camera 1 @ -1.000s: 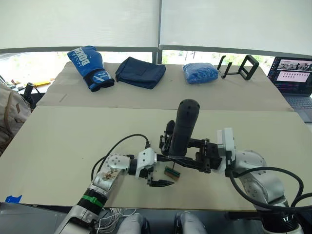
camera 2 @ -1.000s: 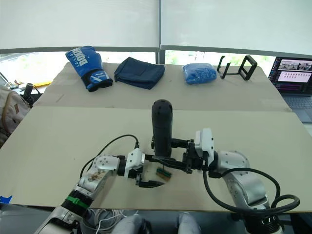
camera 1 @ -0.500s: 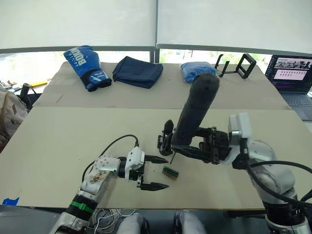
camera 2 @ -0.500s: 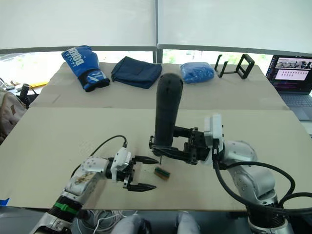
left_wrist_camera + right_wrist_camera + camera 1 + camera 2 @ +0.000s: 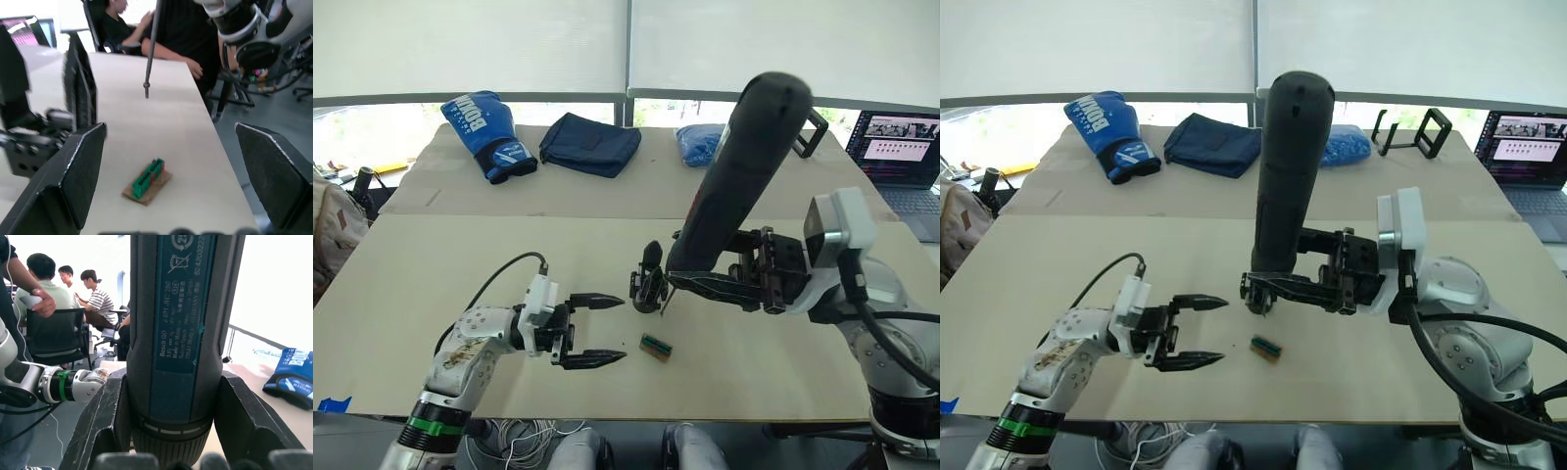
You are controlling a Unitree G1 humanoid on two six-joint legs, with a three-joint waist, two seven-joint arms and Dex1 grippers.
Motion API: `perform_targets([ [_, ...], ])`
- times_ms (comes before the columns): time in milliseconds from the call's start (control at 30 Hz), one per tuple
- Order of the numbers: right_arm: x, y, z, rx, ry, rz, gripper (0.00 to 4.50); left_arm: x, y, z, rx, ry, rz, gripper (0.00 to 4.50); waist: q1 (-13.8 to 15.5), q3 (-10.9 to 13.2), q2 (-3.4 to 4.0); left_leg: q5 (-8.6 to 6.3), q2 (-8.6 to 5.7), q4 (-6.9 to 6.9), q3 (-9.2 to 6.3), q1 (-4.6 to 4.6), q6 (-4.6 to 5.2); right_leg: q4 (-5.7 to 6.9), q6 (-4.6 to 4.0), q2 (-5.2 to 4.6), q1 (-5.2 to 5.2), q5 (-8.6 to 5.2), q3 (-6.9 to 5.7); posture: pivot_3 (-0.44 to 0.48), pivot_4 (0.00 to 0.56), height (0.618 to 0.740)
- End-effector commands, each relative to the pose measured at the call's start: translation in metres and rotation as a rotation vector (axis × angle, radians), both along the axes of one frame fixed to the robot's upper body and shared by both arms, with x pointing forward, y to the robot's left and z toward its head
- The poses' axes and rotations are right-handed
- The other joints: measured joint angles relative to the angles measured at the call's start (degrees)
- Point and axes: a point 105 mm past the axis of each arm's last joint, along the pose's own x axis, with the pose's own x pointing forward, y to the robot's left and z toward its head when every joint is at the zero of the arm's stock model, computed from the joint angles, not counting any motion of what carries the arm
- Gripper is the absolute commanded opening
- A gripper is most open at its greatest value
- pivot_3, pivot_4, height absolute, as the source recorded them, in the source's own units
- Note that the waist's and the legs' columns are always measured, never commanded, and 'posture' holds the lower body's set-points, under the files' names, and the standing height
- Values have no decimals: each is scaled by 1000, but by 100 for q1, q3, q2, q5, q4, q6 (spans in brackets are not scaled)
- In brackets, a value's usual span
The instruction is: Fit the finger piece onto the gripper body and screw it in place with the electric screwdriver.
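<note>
Worktop [image 5: 460, 255], pale and wide, carries everything. The thick dark grey cylindrical electric screwdriver [image 5: 734, 176] leans clamped in the right tool [image 5: 729, 279], its thin bit just beside the small black framework gripper body [image 5: 648, 284] at centre. The left tool [image 5: 589, 331] hangs spread and empty, left of a little green-and-brown block [image 5: 655, 347]. Judged risk: the tilted bit could nudge the unheld body over.

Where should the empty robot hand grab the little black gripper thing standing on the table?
Probably low, around the rounded base of the gripper body, coming level from the robot's left, where the open left gripper already faces it. Its pointed finger stands upright, and the electric screwdriver hangs beside it.
</note>
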Motion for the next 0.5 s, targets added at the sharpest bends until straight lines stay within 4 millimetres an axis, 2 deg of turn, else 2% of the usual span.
perform_targets([
  [33,-10,-2,22,38,-66,16,1939,7,5,24,-68,-90,81,4431,-1,0,0,0,0,0,1,0,0,0,0,0,0,0,1,0,150,740],
  [133,-11,-4,24,32,-63,18,1939,15,10,27,-82,-89,149,4431,4,0,0,0,-2,1,3,0,0,0,1,5,3,1,-1,0,150,740],
  [200,-11,-5,24,26,-60,20,1939,22,14,21,-66,-75,196,4431,0,0,0,0,-2,0,5,0,0,-2,0,9,3,0,-1,0,150,740],
  [333,-12,-6,21,19,-52,23,1939,38,14,-4,36,-39,287,4431,4,0,0,3,-2,0,11,2,-5,-2,1,17,3,1,0,0,150,740],
  [500,-11,-8,17,9,-45,26,1939,57,0,-35,167,-4,337,4431,14,1,-2,3,-4,0,11,-1,-5,-7,2,19,4,1,0,0,150,740],
])
